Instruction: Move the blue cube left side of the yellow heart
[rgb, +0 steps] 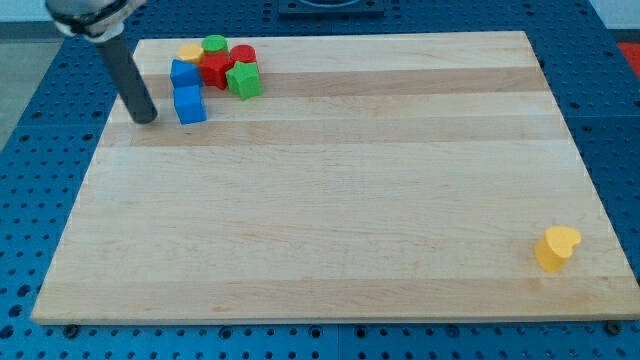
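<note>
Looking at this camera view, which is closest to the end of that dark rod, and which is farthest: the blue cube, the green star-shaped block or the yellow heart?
From my tip:
1. Blue cube, just to the view's right of the tip.
2. Green star-shaped block, farther right, at the cluster's right edge.
3. Yellow heart, alone near the board's bottom-right corner, by far the farthest.

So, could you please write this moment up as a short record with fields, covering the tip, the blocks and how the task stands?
tip: my tip rests on the board, just to the view's left of the blue cube; contact cannot be told
blue cube: near the view's top left corner, at the lower edge of the cluster
cluster: another blue block, red blocks, green block, green cylinder, yellow block
yellow heart: alone near the view's bottom right corner
task state: cube far from the heart, not yet moved
</note>
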